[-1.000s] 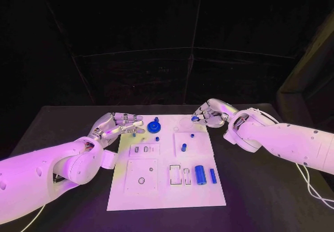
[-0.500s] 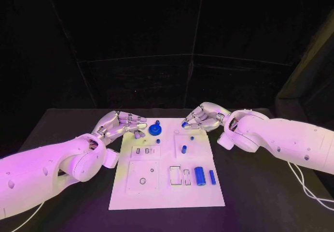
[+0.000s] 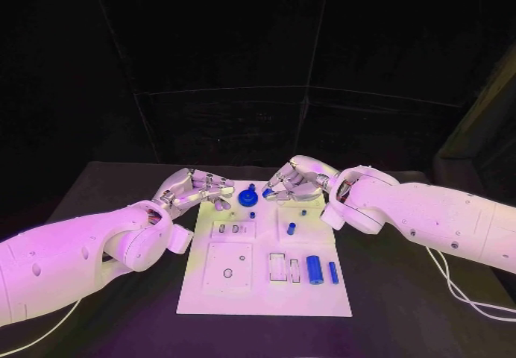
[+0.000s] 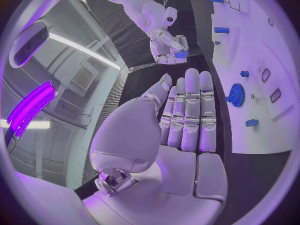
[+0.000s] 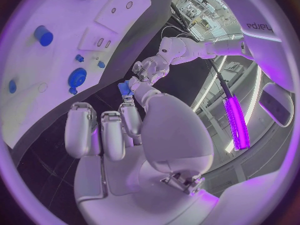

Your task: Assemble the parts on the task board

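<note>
The desk [image 3: 97, 186] is black and matte, set in a dark room with black walls behind it. The white task board [image 3: 269, 287] lies at its middle, long side running away from me.

My left robot hand [image 3: 199, 192] sits at the board's far left corner, fingers extended and held side by side, holding nothing; the left wrist view [image 4: 187, 115] confirms flat, straight fingers above the dark desk just beside the board edge.

My right robot hand [image 3: 292, 183] is over the board's far edge, fingers curled in, pinching a small blue part [image 3: 268, 192] at the fingertips. The right wrist view shows the same blue piece [image 5: 124, 88] held between thumb and finger.

On the board: a blue gear [image 3: 247, 198] near the far edge, between my two hands; a large blue cylinder [image 3: 314, 269] and a slimmer blue pin [image 3: 332, 271] lying side by side on the near right; a short blue peg [image 3: 290, 229] at mid-board.

I cannot make out the held part's shape. The small recesses on the board are too fine to identify.
</note>
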`<state>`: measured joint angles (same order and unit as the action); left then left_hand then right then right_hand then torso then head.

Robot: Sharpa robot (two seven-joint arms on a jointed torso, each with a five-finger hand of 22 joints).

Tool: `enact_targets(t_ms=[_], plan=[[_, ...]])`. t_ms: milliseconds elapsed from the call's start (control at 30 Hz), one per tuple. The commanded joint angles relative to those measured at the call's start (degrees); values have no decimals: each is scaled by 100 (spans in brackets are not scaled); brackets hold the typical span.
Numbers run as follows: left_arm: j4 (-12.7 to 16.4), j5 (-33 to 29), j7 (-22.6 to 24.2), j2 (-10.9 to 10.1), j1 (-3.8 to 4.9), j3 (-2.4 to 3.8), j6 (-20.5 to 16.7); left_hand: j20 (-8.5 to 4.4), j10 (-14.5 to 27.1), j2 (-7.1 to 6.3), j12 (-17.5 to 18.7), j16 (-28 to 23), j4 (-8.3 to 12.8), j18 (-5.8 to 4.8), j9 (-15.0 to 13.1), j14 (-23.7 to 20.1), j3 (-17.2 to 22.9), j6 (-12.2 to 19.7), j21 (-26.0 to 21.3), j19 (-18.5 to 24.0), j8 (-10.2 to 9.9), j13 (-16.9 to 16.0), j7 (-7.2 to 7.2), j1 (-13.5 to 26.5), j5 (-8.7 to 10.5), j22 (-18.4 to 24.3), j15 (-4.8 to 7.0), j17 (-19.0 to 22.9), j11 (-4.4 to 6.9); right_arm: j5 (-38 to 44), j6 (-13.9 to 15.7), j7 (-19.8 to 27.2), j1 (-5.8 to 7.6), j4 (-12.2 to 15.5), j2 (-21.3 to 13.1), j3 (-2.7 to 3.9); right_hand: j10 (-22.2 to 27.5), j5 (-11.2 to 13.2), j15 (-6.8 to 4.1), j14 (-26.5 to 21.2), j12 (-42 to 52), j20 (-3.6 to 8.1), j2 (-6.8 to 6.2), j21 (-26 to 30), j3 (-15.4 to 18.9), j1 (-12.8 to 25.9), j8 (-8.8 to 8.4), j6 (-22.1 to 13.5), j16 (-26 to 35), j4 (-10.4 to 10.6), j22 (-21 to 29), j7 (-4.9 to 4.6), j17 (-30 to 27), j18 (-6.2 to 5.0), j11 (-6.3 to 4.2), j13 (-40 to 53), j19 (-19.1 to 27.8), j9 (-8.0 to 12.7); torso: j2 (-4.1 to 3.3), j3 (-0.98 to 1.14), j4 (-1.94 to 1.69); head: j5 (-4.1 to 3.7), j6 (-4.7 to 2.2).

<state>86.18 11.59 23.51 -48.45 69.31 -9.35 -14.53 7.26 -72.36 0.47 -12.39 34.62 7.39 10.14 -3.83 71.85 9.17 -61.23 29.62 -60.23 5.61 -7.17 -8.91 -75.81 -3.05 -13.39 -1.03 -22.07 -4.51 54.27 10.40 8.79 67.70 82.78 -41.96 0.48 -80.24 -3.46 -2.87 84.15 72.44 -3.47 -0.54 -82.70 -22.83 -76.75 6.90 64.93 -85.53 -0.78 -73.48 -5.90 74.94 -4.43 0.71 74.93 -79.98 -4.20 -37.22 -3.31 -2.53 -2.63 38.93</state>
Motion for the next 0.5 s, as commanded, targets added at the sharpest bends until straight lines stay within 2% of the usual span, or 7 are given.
enact_targets(t_ms=[33, 133, 267, 333, 367, 467, 500], plan=[[-4, -62, -25, 4, 10, -18, -11, 4, 54, -5, -37, 64, 54, 17, 2, -70, 69, -44, 45, 53, -23, -14, -11, -26, 19, -25, 14, -47, 9, 411, 223, 114, 8, -61, 83, 1, 30, -23, -8, 422, -4, 4, 45, -1, 43, -43, 147, 66, -14, 4, -4, 39, 746, 82, 19, 23, 13, -82, -2, -7, -13, 29, 0], [-15, 25, -15, 0, 10, -31, -48, 2, 73, -13, -39, 100, 94, 13, 3, -104, 95, -43, 71, 68, -28, -20, -17, -47, 19, -45, 11, -79, 3, 436, 266, 142, 5, -86, 132, 0, 30, -23, -8, 422, -4, 4, 45, -1, 43, -43, 147, 66, -14, 4, -4, 39, 746, 82, 19, 23, 13, -82, -4, 6, -13, 63, -5], [-38, 26, -76, 24, 11, -43, -22, 16, 104, -9, -42, 153, 32, 2, 3, -153, 72, -42, 90, 111, -33, -30, -30, 100, 21, -62, -13, -123, -19, 455, 419, 235, -3, -93, 184, -1, 32, -46, -5, 422, -6, 2, 47, -1, 57, -54, 149, 54, -13, -14, -6, 35, 744, 82, 21, 23, 13, -81, -11, 19, 6, 121, -5], [-42, -225, -173, 53, 11, -87, 52, 24, 106, -18, -54, 182, -24, 0, 3, -167, 37, -39, 95, 128, -36, -40, -33, 207, 22, -68, -22, -146, -26, 499, 550, 312, -18, -88, 214, -2, 35, -78, -3, 422, -8, -1, 46, 0, 68, -71, 153, 47, -13, -40, -5, 31, 744, 82, 24, 23, 14, -81, -13, 19, 8, 132, -4], [-44, -422, -236, 75, 11, -117, 102, 31, 101, -24, -68, 207, -95, 0, 3, -170, -10, -36, 99, 135, -37, -51, -36, 323, 21, -71, -32, -163, -29, 551, 625, 354, -29, -82, 232, -2, 35, -79, -3, 422, -8, -1, 45, 0, 69, -72, 153, 46, -12, -41, -5, 30, 743, 82, 24, 23, 14, -80, -17, 21, 14, 151, -7], [-57, -840, -396, 140, 10, -191, 238, 49, 12, 9, -196, 360, -475, 10, 2, -114, -243, -10, 140, 103, -46, -131, -16, 857, 19, -94, -33, -249, -27, 681, 796, 437, -61, -51, 260, -3, 37, -96, -1, 421, -10, -3, 41, -1, 79, -81, 154, 38, -11, -57, -6, 26, 742, 82, 27, 22, 13, -79, -24, 28, 24, 203, -12], [-60, -1033, -466, 172, 10, -231, 301, 50, -33, 40, -267, 441, -664, 14, 4, -74, -355, 18, 171, 70, -57, -175, -9, 1105, 19, -110, -24, -292, -37, 739, 871, 470, -76, -31, 267, -3, 36, -110, 1, 422, -7, -4, 37, -3, 87, -85, 152, 29, -12, -68, -11, 21, 744, 83, 30, 25, 11, -78, -23, 30, 18, 219, -11]])
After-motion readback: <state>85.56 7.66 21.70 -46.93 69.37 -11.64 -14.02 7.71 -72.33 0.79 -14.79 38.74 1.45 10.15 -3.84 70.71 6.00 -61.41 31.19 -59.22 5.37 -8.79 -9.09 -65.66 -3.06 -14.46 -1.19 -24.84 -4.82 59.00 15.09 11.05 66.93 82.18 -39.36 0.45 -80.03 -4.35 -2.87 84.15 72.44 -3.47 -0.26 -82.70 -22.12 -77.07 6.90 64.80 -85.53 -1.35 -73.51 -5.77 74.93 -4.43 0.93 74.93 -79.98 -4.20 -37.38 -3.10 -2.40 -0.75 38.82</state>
